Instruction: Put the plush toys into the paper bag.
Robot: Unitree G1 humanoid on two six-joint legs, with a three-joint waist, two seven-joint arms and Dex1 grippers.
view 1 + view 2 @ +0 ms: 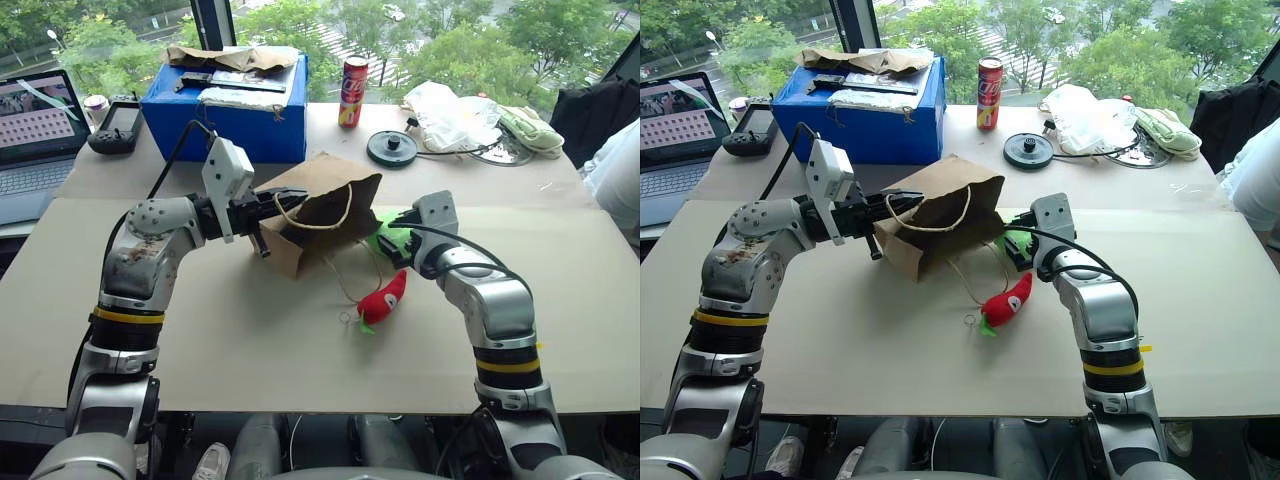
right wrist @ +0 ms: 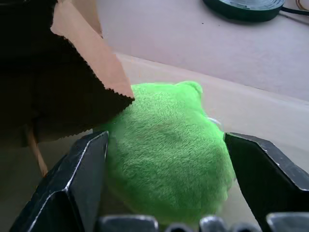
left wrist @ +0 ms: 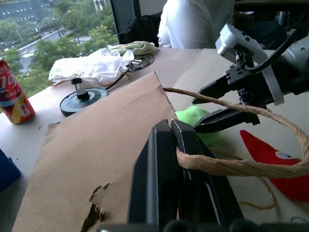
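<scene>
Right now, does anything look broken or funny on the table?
Yes. The paper bag is tipped on its side, held up by the left hand, and its edge is torn and ragged. The green plush toy sits at the bag's mouth, and the red chili toy lies outside.

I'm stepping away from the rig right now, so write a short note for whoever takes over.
Left gripper: shut on the paper bag, pinching its edge and holding the mouth open toward the right arm.
Right gripper: open, fingers either side of the green plush toy, which lies at the bag's mouth.
Red chili toy: on the table, in front of the bag.
Done: no toy fully inside.
Left: both toys.
</scene>
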